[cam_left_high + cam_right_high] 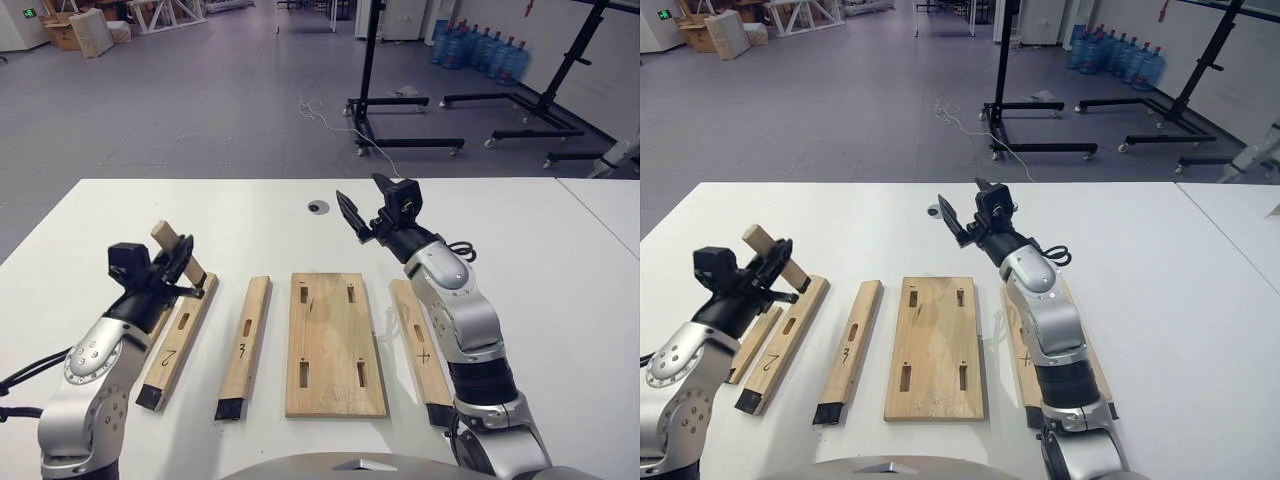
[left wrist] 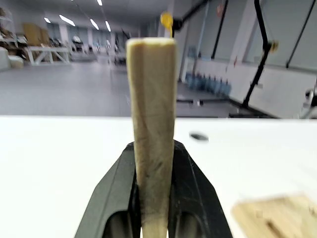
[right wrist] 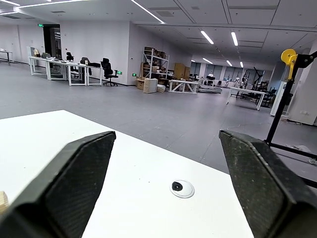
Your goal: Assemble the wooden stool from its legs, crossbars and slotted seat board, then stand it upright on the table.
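My left gripper (image 1: 178,265) clamped tight on a wooden crossbar (image 1: 166,238), held tilted above a leg (image 1: 178,340) on the table's (image 1: 560,300) left, my right gripper (image 1: 366,205) gaping wide, nothing in it, slotted seat board (image 1: 335,345) lying flat at centre.

Blurred seat board (image 2: 277,220), edge-cropped

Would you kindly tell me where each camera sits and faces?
Eye views: head, facing forward and down at the table and seat board; arms, left tool, right tool show.
Left wrist view: on that wrist, facing across the table; its tool, shut on a crossbar, shows.
Right wrist view: on that wrist, facing across the table; its open fingers show.
Both wrist views share the grommet.
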`<control>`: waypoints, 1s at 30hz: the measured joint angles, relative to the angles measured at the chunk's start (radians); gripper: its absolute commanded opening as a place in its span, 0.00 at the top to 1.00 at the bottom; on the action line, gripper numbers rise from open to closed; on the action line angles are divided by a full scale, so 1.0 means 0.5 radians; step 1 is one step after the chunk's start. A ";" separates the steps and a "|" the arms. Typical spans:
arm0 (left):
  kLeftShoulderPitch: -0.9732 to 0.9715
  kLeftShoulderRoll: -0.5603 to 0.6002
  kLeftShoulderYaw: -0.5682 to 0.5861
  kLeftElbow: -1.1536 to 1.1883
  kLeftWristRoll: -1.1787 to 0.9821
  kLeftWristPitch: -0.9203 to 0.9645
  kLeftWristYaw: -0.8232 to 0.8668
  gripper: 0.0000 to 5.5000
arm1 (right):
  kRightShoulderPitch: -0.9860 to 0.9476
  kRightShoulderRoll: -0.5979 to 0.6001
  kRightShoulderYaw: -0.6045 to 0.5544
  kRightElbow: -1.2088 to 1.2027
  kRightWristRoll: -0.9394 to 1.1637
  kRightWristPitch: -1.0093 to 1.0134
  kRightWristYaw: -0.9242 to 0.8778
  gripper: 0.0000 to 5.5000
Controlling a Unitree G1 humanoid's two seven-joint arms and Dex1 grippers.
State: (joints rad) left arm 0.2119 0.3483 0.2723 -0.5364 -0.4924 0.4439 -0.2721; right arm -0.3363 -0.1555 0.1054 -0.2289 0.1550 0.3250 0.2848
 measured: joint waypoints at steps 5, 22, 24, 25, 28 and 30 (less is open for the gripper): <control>0.089 0.047 0.001 0.055 0.070 -0.176 -0.176 0.93 | 0.038 0.024 0.017 -0.032 -0.034 0.000 -0.034 0.30; 0.180 -0.122 0.081 0.229 0.069 -0.249 -0.128 0.93 | 0.084 0.026 0.055 -0.043 -0.076 -0.002 -0.033 0.30; 0.180 -0.122 0.087 0.254 0.078 -0.257 -0.128 0.93 | 0.084 0.025 0.054 -0.043 -0.076 -0.002 -0.031 0.30; 0.180 -0.122 0.089 0.263 0.086 -0.259 -0.128 0.93 | 0.084 0.025 0.055 -0.043 -0.075 -0.002 -0.031 0.30; 0.185 -0.122 0.092 0.264 0.089 -0.269 -0.128 0.93 | 0.084 0.024 0.055 -0.044 -0.075 -0.002 -0.029 0.30; 0.199 -0.122 0.094 0.263 0.089 -0.270 -0.129 0.93 | 0.085 0.024 0.055 -0.048 -0.076 -0.002 -0.029 0.30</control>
State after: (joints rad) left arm 0.3115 0.2873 0.3195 -0.4047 -0.4479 0.3091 -0.3368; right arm -0.2938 -0.1433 0.1328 -0.2529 0.1172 0.3240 0.2704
